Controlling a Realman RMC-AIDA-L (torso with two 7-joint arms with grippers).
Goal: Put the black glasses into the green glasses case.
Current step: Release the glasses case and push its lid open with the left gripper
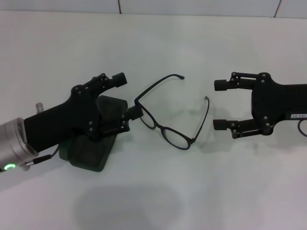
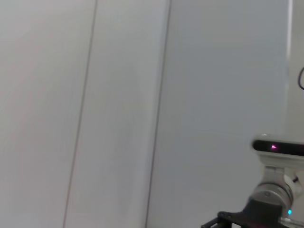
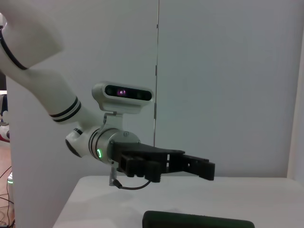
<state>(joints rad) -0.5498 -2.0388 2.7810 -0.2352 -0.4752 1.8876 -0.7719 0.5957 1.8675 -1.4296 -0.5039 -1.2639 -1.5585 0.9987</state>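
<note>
White and matte, the counter (image 1: 201,191) runs back to a pale panelled wall.

The black glasses (image 1: 165,120) lie near the middle of the counter, unfolded, both slim temple arms splayed toward the far edge. The frame is thin, glossy black with 2 rounded clear lenses.

The green glasses case (image 1: 96,148) sits toward the left edge, partly hidden under the left gripper (image 1: 127,96). It looks like a dark green hard shell with rounded corners; whether its lid is up is hard to tell from the head view. In the right wrist view only its long dark top edge shows.

The left gripper hovers over the case with its jaws apart, the lower fingertip high above the left end of the glasses' frame, not touching it. The right gripper (image 1: 221,105) hangs toward the right edge, jaws wide apart, holding nothing, near the right temple tip but clear of it.

Progress appears early: the glasses are outside the case and not held. Grasping, lifting, and placing them all remain.
</note>
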